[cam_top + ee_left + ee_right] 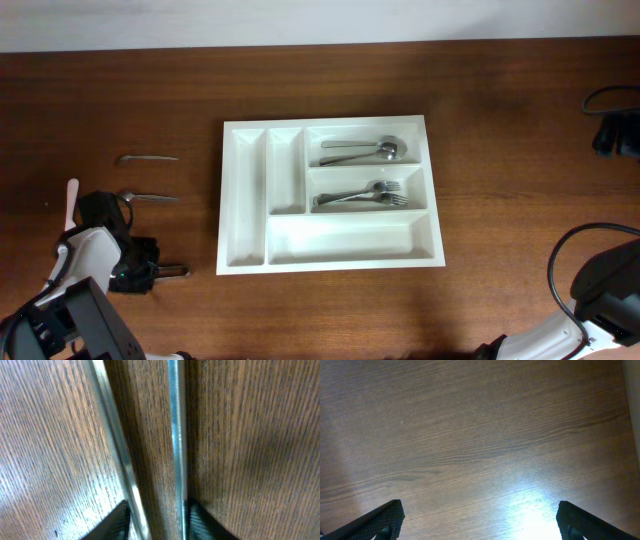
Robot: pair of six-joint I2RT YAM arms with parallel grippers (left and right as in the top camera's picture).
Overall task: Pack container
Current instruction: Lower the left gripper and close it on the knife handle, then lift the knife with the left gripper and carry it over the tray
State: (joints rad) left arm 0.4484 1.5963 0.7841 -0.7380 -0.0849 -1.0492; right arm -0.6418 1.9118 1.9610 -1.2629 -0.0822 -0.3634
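**A:** From above, what surface is this?

**B:** A dark brown wooden table (120, 90), its grain running sideways. A strip of pale wall (300, 20) runs along the far edge, and a black cable (612, 118) lies at the far right.

**A:** Where is the container?

**B:** The container (246, 200) lies flat mid-table, narrow compartments to the left. Spoons (365, 152) lie in the top wide compartment and forks (362, 197) in the middle one. Two loose utensils (147, 158) rest on the wood, well apart from it on the left.

**A:** And the left gripper?

**B:** The left gripper (158, 271) sits low near the front left. A metal end (176, 270) pokes out of it toward the container.

**A:** What does the left wrist view give?

**B:** Wood grain close up and two bright metal strips (176, 435) running away from the camera. The dark fingers (202, 522) sit just beside the strips on either side. I cannot tell whether they pinch the strips.

**A:** And the right wrist?

**B:** The right gripper (480, 522) is spread wide, holding nothing. Below it is bare wood with a white glare (530, 510) of lamp light.
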